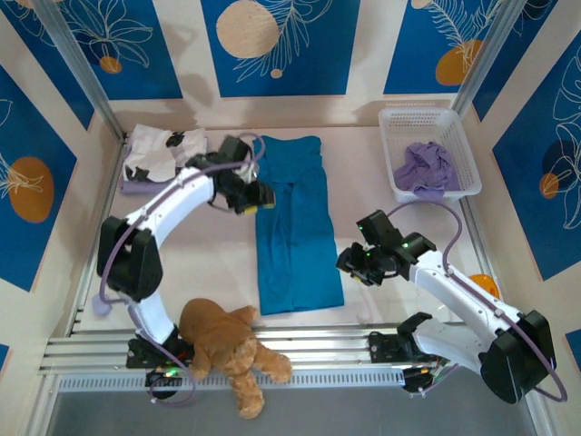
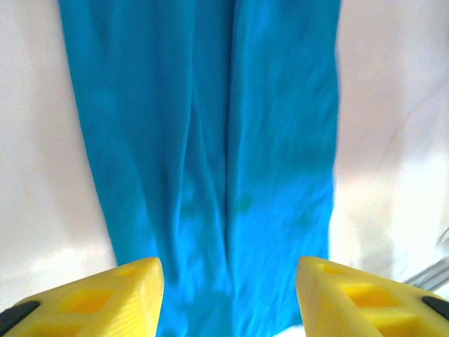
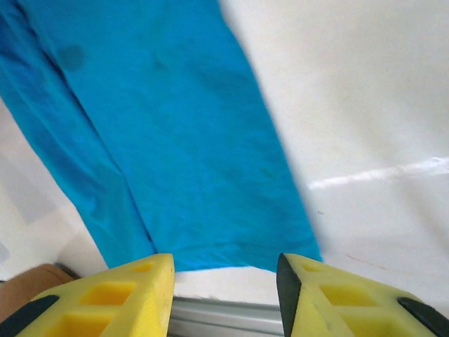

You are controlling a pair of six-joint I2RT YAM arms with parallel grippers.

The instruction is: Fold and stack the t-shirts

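Left gripper (image 1: 260,196) and right gripper (image 1: 349,263) hang at either edge of the teal t-shirt (image 1: 295,236), jaws parted and empty, the shirt folded lengthwise on the white table (image 1: 363,168)

teal shirt (image 1: 295,227): folded strip, centre | blotched shirt (image 1: 162,154): far-left | lavender shirt (image 1: 425,168): far-right

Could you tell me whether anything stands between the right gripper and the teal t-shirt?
Nothing visible does. The right gripper hangs open beside the near right edge of the teal t-shirt, with bare table between them. The teddy bear lies off to the left.
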